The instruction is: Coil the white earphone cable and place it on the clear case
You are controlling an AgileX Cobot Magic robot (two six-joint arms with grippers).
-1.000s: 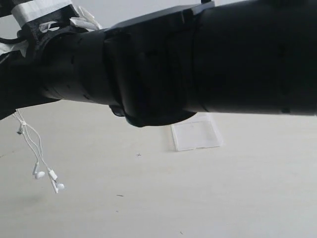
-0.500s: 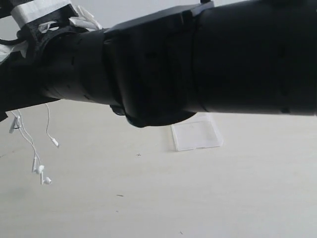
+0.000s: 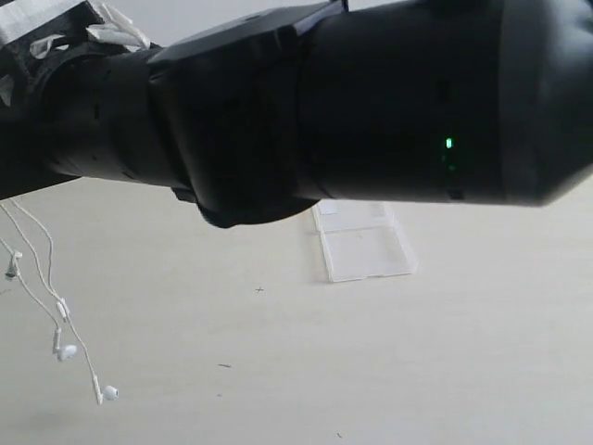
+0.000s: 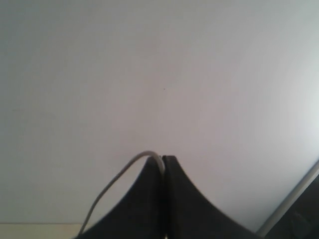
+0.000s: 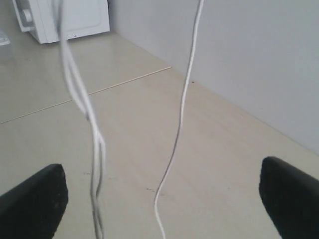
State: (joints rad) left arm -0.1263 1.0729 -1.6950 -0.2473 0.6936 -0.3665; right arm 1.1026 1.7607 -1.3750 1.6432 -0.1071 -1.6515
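The white earphone cable (image 3: 37, 250) hangs down at the far left of the exterior view. Its inline remote (image 3: 62, 308) and two earbuds (image 3: 67, 352) dangle just above the table. My left gripper (image 4: 163, 158) is shut on the cable (image 4: 119, 177), which arcs out from between its black fingertips. My right gripper (image 5: 162, 199) stands wide open, with loose cable strands (image 5: 182, 114) hanging between its fingers (image 5: 35, 199) without touching them. The clear case (image 3: 366, 246) lies flat on the table right of centre, its far panel partly hidden by the arm.
A thick black arm (image 3: 371, 111) crosses the whole upper half of the exterior view and hides both grippers there. A white box-like unit (image 5: 65, 17) stands at the far end of the beige surface (image 3: 324, 371). A grey wall runs behind.
The black arm has shifted left and up in the exterior view, so more of the case shows. The hanging cable swung and its earbuds now dangle lower.
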